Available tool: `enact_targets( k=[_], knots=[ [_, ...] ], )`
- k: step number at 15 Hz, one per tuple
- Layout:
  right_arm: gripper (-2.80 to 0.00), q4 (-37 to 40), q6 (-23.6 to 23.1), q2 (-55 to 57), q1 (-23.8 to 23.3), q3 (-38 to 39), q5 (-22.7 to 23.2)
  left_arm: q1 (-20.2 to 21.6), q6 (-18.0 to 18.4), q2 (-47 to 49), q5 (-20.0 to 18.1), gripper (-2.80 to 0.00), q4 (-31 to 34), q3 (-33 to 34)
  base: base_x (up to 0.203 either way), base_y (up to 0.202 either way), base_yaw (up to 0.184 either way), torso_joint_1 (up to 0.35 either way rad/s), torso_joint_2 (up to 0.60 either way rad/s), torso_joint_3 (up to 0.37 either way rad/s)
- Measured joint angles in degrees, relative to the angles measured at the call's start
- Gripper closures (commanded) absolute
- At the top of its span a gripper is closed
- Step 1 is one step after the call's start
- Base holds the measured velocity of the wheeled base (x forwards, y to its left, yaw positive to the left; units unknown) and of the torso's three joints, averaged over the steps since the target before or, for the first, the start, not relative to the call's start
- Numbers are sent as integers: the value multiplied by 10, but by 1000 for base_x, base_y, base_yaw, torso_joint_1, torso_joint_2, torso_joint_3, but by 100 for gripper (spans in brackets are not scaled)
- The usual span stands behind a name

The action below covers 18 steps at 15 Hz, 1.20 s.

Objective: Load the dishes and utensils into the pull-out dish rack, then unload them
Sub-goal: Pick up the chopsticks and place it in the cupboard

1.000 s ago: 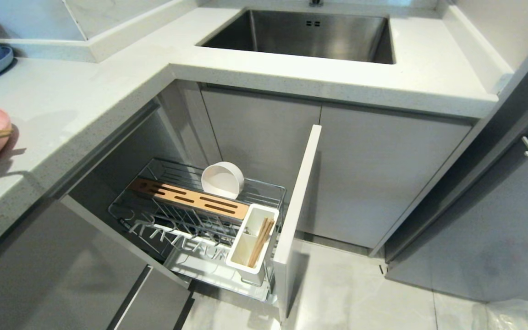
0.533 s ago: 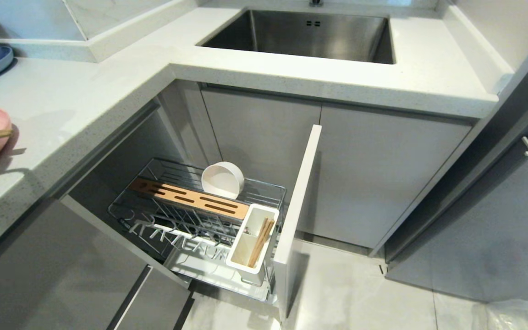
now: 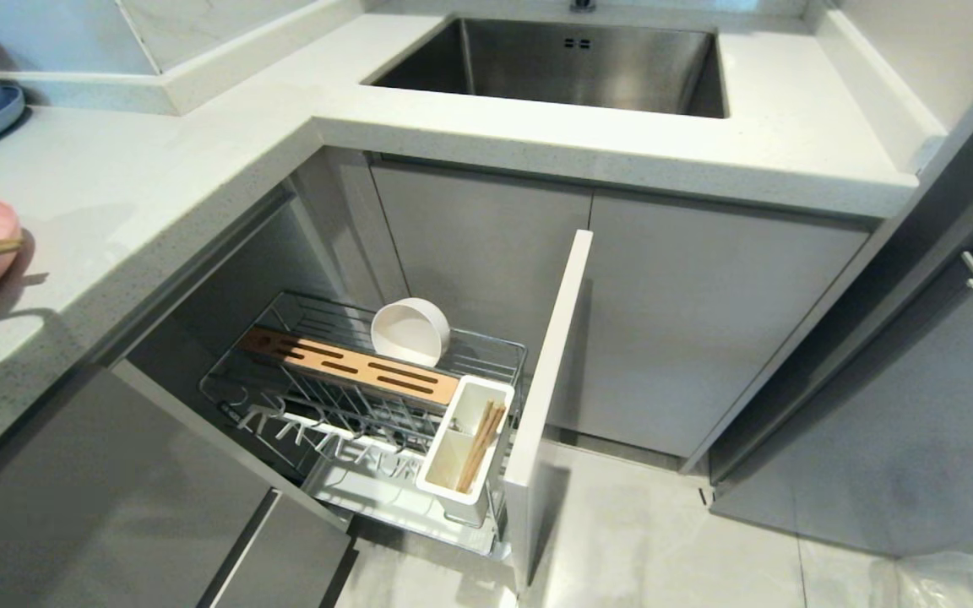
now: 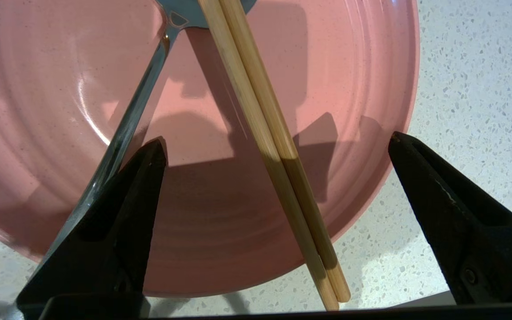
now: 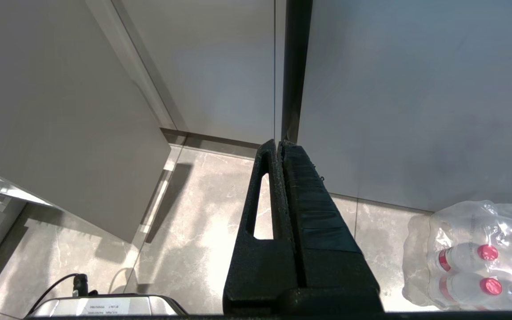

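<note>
On speckled white countertop, the left gripper hangs spread wide over light wooden chopsticks lying between its fingers across the flat pink plate; closing off-centre could roll them.

Rack pulled out below the counter, left of the sink. Bowl at rack's back, on edge, behind the wooden strip. Caddy at the front right corner, chopsticks in it. On the counter, far left: plate with second chopstick pair and spoon lying across it.
</note>
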Motion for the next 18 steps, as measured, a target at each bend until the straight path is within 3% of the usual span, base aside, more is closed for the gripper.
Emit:
enact_targets(
  k=[6, 7, 18],
  knots=[
    [0, 0, 0, 0, 0, 0, 0, 0, 1, 0, 0, -280, 0, 1, 0, 0, 0, 0, 0, 0],
    [0, 0, 0, 0, 0, 0, 0, 0, 1, 0, 0, 0, 0, 1, 0, 0, 0, 0, 0, 0],
    [0, 0, 0, 0, 0, 0, 0, 0, 1, -1, 1, 0, -1, 4, 0, 0, 0, 0, 0, 0]
  ],
)
